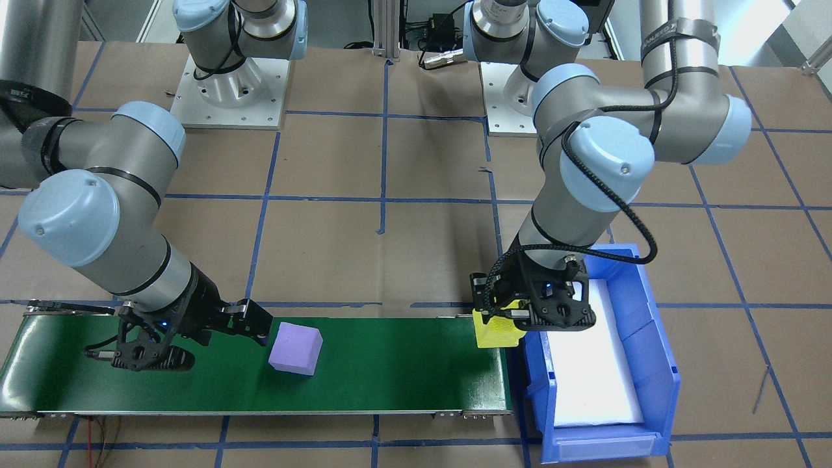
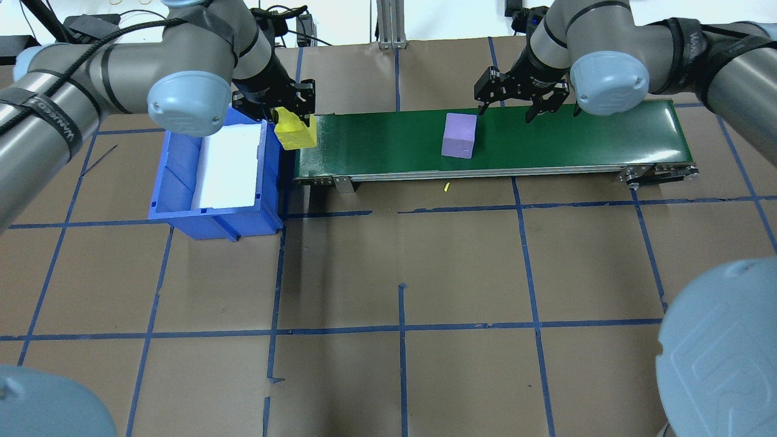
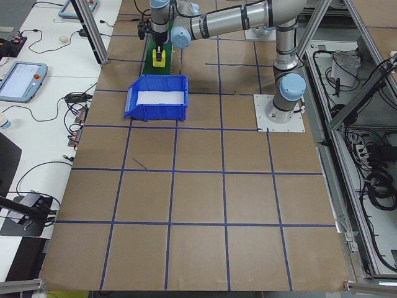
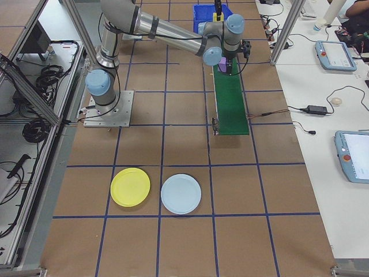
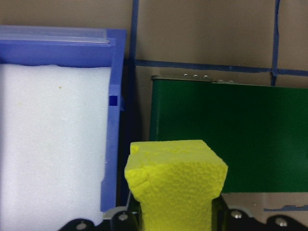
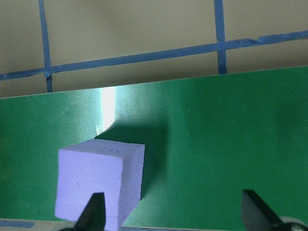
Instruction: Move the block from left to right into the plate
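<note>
1. Yellow foam block (image 5: 175,185) fills the bottom of the left wrist view, pinched between the fingers of the left gripper (image 1: 513,318), which is clamped on it.
2. That yellow block hangs over the gap between the end of the green conveyor belt (image 2: 546,139) and the blue bin (image 2: 176,182), just beside the bin's wall.
3. On the belt, near its middle, sits a purple foam block (image 1: 296,348), upright on the green surface.
4. Beside the purple block, the right gripper (image 2: 516,106) hangs low over the belt with its jaws spread wide and nothing between them; in the right wrist view one fingertip (image 6: 94,211) overlaps the block's front edge, while the other is well off to the side.
5. White foam lining (image 2: 227,164) covers the floor of the blue bin, which stands at the belt's end on the robot's left.
6. Well apart from the belt, the yellow plate (image 4: 130,186) lies flat on the brown table (image 4: 184,248) at the robot's right end, with nothing on it.
7. Just beside the yellow plate lies a pale blue plate (image 4: 181,194), close to it but not touching.
8. Blue tape lines (image 2: 400,331) divide the table into squares.
</note>
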Controlling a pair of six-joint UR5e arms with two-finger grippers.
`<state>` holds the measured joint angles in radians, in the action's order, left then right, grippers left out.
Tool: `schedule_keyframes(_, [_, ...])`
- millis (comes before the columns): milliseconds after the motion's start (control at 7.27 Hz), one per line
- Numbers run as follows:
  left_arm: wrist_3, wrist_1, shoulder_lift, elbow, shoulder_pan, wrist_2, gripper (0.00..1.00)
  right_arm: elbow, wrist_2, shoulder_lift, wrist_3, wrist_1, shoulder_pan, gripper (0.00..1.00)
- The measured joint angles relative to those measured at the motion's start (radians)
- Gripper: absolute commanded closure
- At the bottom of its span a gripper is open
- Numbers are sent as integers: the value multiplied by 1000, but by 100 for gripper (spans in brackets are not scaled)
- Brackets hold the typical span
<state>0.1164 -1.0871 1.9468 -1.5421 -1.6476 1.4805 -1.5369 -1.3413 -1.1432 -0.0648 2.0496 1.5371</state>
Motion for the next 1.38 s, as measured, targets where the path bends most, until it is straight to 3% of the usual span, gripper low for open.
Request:
schedule_keyframes(275, [24,74,64,-5,-27,1,65,-4,1,4,-8,0,-1,0])
schedule_keyframes(413, [27,92,79,-8,-30,1,27,-3,1,5,-11,0,-1,0])
schedule_keyframes(550, [25,110,86,-16,-31,1,0,-2,1,6,-14,0,-1,0])
schedule_keyframes(963, [18,141,70,-14,-32,3,0,-5,1,8,-28,0,-2,0])
schedule_keyframes(1101, [18,105,36,-10,-31,8,0,-10,-2,17,-28,3,-3,9])
schedule_keyframes(1238, [18,40,-21,-7,-25,11,0,-14,-9,39,-27,14,-4,58])
schedule_keyframes(1376, [18,-48,-95,-9,-9,14,0,-15,-19,56,-25,28,-7,90])
